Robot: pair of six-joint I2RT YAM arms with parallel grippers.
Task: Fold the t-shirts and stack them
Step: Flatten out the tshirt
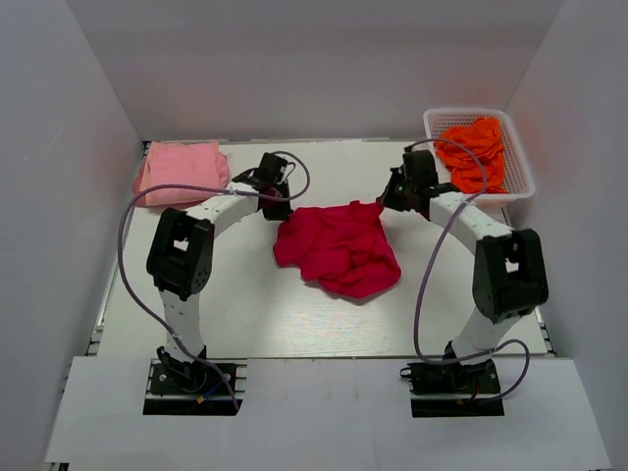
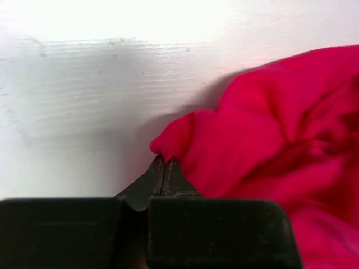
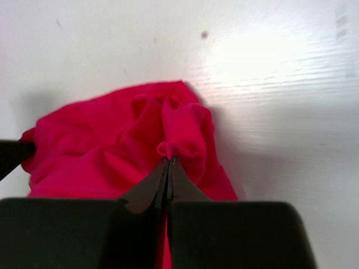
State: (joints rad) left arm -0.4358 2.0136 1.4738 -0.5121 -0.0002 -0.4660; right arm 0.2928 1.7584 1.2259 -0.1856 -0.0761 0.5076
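Observation:
A crimson-red t-shirt [image 1: 339,247] lies crumpled in the middle of the table. My left gripper [image 1: 279,210] is shut on its left top corner, and in the left wrist view a small peak of the red t-shirt [image 2: 269,129] is pinched at the tips of that gripper [image 2: 164,161]. My right gripper [image 1: 386,203] is shut on the shirt's right top corner. The right wrist view shows a fold of the red t-shirt [image 3: 123,134] caught at the closed tips of that gripper [image 3: 168,161]. A folded light pink t-shirt [image 1: 182,171] lies at the back left.
A white mesh basket [image 1: 520,162] at the back right holds crumpled orange t-shirts [image 1: 474,149]. White walls close the table in on the left, back and right. Light purple cables loop from both arms over the table.

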